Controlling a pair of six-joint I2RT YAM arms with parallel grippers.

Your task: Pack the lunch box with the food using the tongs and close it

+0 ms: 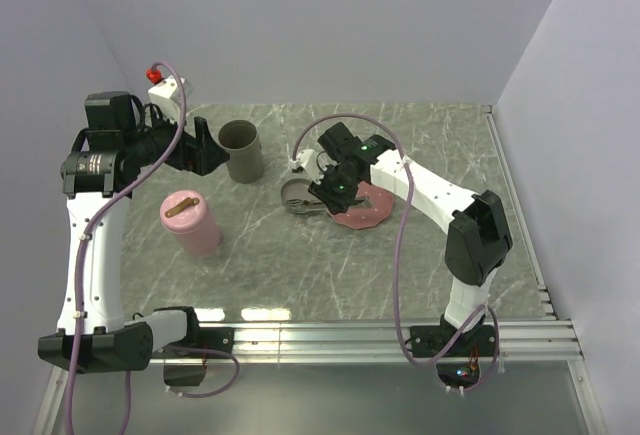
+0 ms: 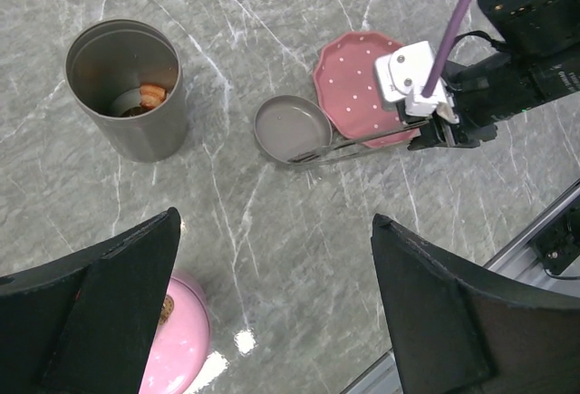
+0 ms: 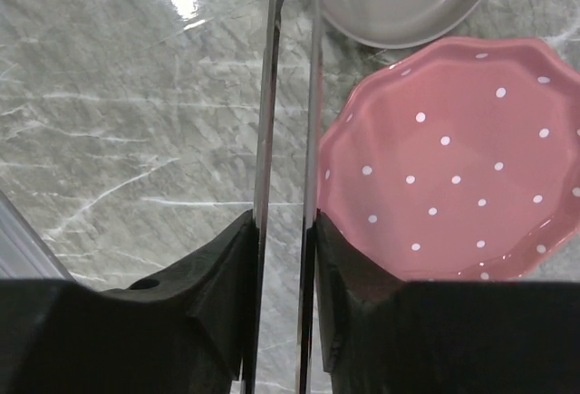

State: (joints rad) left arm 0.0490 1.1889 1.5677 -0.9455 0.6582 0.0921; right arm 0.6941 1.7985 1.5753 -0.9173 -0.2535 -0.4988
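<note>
Now, right gripper (image 3: 285, 235) tight on tongs (image 3: 268, 95); left gripper (image 2: 275, 224) wide, empty

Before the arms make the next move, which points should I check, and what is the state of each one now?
1. Food cleared from the pink dotted plate: ok, nothing is seen on it.
2. Food in the grey canister: an orange piece lies inside; whether all of it is there, cannot tell.
3. Grip of the right gripper on the tongs: ok, shut on them.
4. Tips of the tongs free of food: ok, they lie bare at the shallow grey dish.
5. State of the left gripper: ok, open and holding nothing.
6. Canister closed: not ok, its top is open.
</note>
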